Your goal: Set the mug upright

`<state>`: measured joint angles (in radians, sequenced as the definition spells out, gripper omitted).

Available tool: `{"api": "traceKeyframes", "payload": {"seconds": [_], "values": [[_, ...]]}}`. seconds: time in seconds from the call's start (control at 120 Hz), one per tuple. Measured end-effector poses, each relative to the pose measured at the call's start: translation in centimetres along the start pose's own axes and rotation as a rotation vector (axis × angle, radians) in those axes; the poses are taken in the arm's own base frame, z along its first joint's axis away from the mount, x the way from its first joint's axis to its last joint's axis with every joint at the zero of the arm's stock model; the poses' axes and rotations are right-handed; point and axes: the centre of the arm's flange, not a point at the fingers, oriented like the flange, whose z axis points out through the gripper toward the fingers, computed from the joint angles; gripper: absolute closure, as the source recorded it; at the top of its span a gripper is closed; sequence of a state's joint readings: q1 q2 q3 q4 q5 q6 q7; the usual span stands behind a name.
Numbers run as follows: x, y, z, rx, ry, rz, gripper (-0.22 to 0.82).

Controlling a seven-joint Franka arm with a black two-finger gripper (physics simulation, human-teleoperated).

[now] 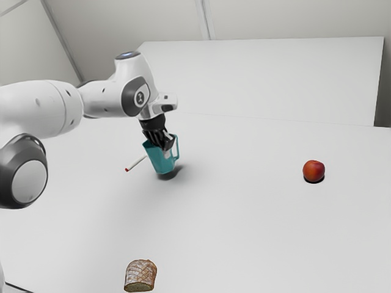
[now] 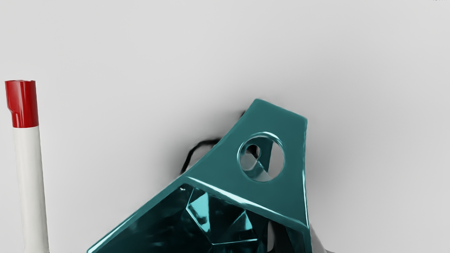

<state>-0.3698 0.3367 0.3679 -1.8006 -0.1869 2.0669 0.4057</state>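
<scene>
A white jointed robot arm [image 1: 49, 107] with dark grey joint covers reaches in from the exterior view's left over a plain, matte white table [image 1: 244, 213]. Its black gripper [image 1: 163, 144] points down at the mouth of a glossy teal mug [image 1: 160, 162], overlapping the rim. How far open the gripper stands, and whether it has hold of the mug, I cannot tell.

The mug has a wide mouth, a narrower base and a handle [image 1: 178, 148] on the exterior view's right. Its mouth faces upward and it leans slightly, with a dark shadow at its base; whether the base touches the table is unclear. The wrist view looks into shiny, faceted teal walls and shows a flat teal part with a round opening.

Near the mug, on its exterior-view-left side, a slim white marker with a red cap [image 1: 137, 163] lies with its capped end away from the mug. The part of the barrel in the wrist view is plain white. Well apart, toward the exterior view's right, sits a round red-orange fruit [image 1: 313, 170]. Nearer the camera is a piece of brown crusty bread [image 1: 140, 274], its cut face showing. The arm bears a dark round badge [image 1: 140, 97] with a pale symbol, too small to read.
</scene>
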Motion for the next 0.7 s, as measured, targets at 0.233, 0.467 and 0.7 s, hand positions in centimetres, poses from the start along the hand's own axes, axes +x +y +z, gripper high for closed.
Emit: {"api": "traceKeyframes", "payload": {"seconds": [0.233,0.467,0.7], "values": [[-0.1,0.0,0.6,-0.009,-0.007,-0.065,0.33],[-0.2,0.1,-0.8,-0.022,0.018,-0.108,0.13],[-2.5,3.0,-15.2,-0.049,0.175,-0.083,0.06]]}}
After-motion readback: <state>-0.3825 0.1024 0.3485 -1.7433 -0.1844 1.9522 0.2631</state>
